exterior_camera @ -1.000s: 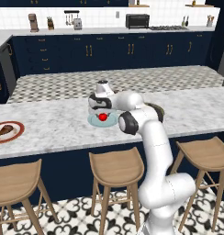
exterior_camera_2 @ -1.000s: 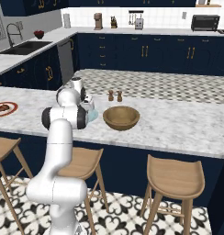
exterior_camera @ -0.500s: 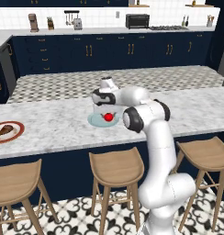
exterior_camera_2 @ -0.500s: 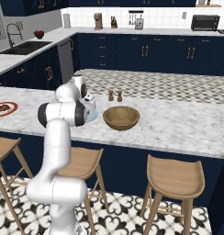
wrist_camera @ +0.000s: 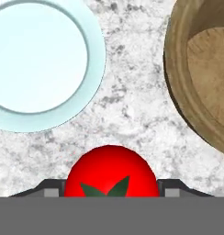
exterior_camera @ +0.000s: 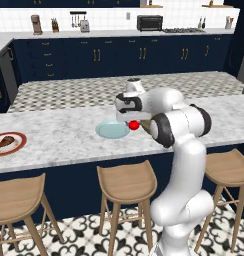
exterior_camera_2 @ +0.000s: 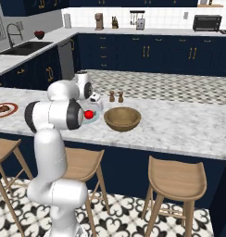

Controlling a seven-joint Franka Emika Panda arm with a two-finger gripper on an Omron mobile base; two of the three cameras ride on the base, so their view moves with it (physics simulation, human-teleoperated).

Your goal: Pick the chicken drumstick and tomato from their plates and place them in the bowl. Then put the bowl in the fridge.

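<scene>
My gripper [exterior_camera: 134, 124] is shut on the red tomato [exterior_camera: 134, 125], which hangs above the marble counter. In the hand view the tomato [wrist_camera: 111, 172] sits between the finger tips, with the pale blue plate [wrist_camera: 40, 64] bare at upper left and the wooden bowl [wrist_camera: 201, 73] at upper right. From the right base view the tomato [exterior_camera_2: 89, 114] is just left of the bowl [exterior_camera_2: 122, 118], over the blue plate's [exterior_camera_2: 95, 115] edge. The chicken drumstick [exterior_camera: 4, 143] lies on the red-rimmed plate [exterior_camera: 18, 145] at the far left of the counter. The fridge is out of view.
Salt and pepper shakers [exterior_camera_2: 116, 96] stand behind the bowl. Three wooden stools [exterior_camera: 126, 182] line the counter's near side. Navy cabinets with a toaster oven [exterior_camera: 149, 22] run along the back wall, and a sink [exterior_camera_2: 22, 47] sits at the left.
The gripper has carried the tomato up off the blue plate and to the right, toward the bowl. The plate now lies bare.
</scene>
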